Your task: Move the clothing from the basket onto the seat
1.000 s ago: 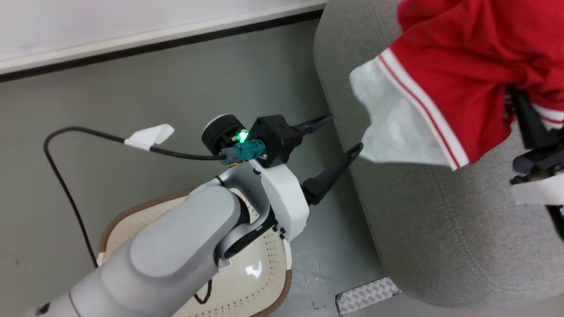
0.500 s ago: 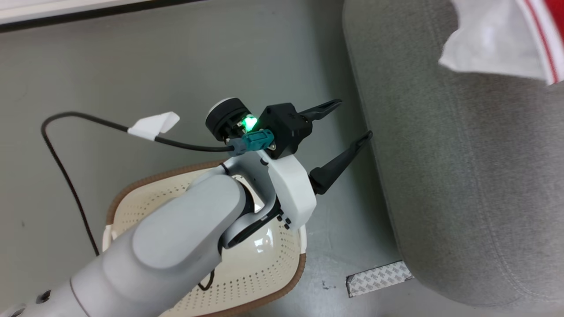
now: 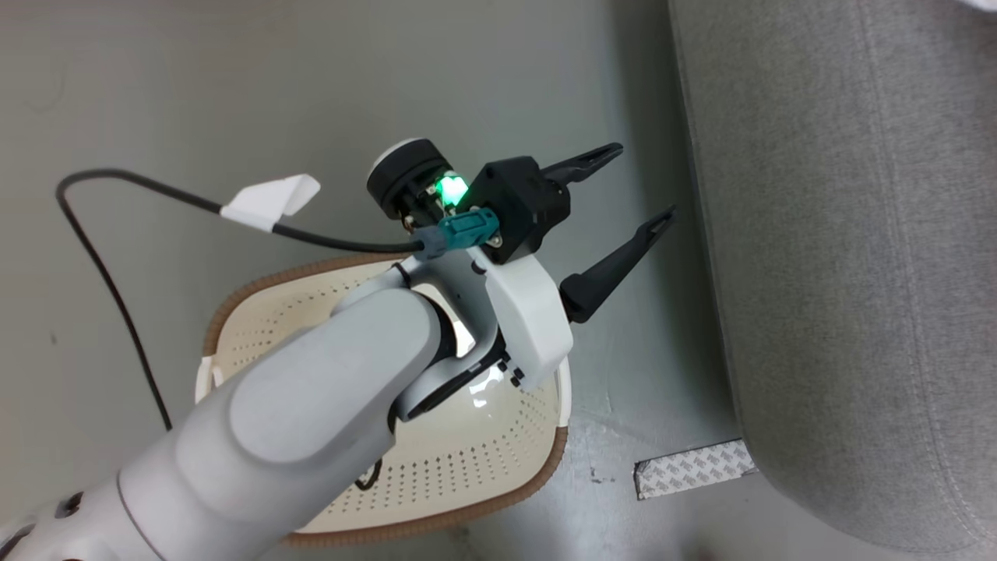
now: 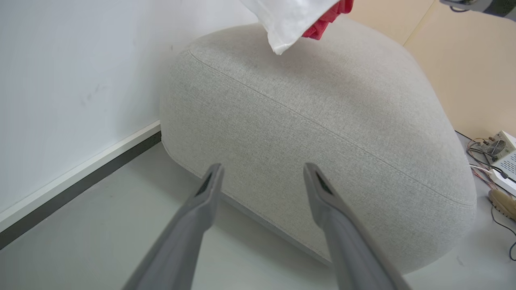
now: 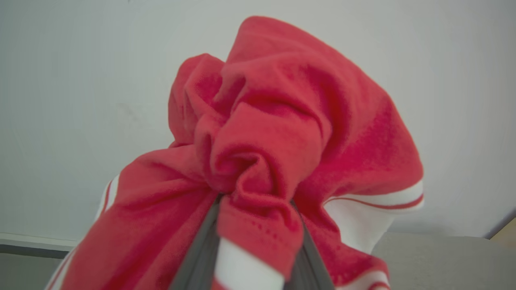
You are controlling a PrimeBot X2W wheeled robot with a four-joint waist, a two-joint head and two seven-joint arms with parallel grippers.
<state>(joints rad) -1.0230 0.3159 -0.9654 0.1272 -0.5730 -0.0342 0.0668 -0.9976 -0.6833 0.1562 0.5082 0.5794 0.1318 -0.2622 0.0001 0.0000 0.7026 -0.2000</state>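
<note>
The clothing [image 5: 278, 133], red with white striped trim, is bunched up with my right gripper [image 5: 256, 201] shut on it; cloth covers the fingertips. In the left wrist view a white and red corner of the clothing [image 4: 298, 16] hangs just over the far top of the light grey seat [image 4: 322, 121]. My left gripper [image 3: 645, 181] is open and holds nothing, beside the seat [image 3: 841, 234] and above the floor. The cream basket [image 3: 257, 284] sits under my left forearm, and the part of its inside that I can see holds no cloth.
A white wall with a dark baseboard [image 4: 80, 181] runs behind the seat. A black cable with a white tag [image 3: 269, 201] loops over the floor by the basket. A strip of patterned tape [image 3: 693, 467] lies at the seat's foot. Electronics and wires [image 4: 502, 151] sit on the floor beyond the seat.
The head camera has swung, so the basket shows more fully and the clothing with my right gripper has passed off the top right edge. My left gripper stays open.
</note>
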